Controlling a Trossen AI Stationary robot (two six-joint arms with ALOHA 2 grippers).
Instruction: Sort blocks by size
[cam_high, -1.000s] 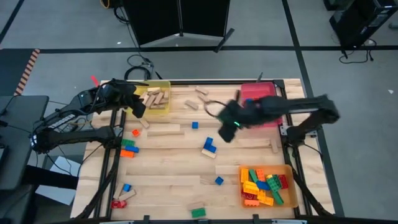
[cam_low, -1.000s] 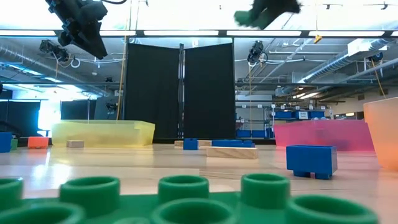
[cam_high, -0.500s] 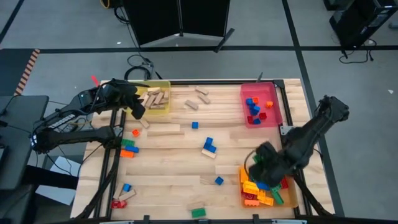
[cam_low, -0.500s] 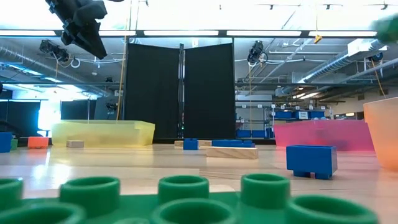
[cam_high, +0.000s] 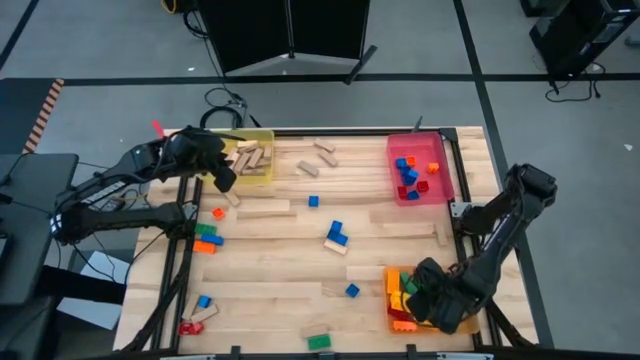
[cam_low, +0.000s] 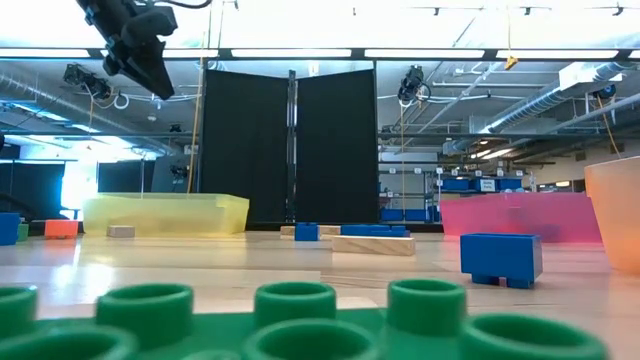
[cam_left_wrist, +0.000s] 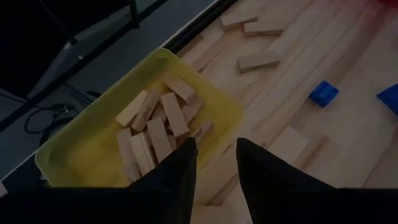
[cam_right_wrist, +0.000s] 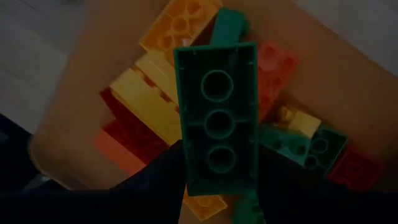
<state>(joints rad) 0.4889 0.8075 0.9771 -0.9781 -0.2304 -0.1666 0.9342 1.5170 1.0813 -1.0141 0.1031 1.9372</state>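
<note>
The right gripper (cam_high: 437, 298) is positioned at the lower right of the high view, directly above the orange tray (cam_high: 396, 318). In the right wrist view its fingers (cam_right_wrist: 163, 171) sit on either side of a long green brick (cam_right_wrist: 216, 118), underside facing the camera; whether the fingers are clamped on it or just parted from it cannot be determined. Beneath the brick, the tray holds yellow, red, orange and green bricks (cam_right_wrist: 146, 99) in a loose pile.

The left gripper (cam_high: 222, 176) hangs at the upper left of the high view, beside the near edge of the yellow tray (cam_high: 262, 135). Its fingers (cam_left_wrist: 171, 180) are set slightly apart with nothing between them. The yellow tray contains tan wooden blocks (cam_left_wrist: 158, 127).

The red tray (cam_high: 392, 165) at the upper right holds small blue and red bricks. Loose blocks lie across the table (cam_high: 280, 270): a blue brick (cam_high: 336, 236) at centre, wooden pieces near the top edge, and a green brick (cam_high: 318, 342) at the bottom edge.
</note>
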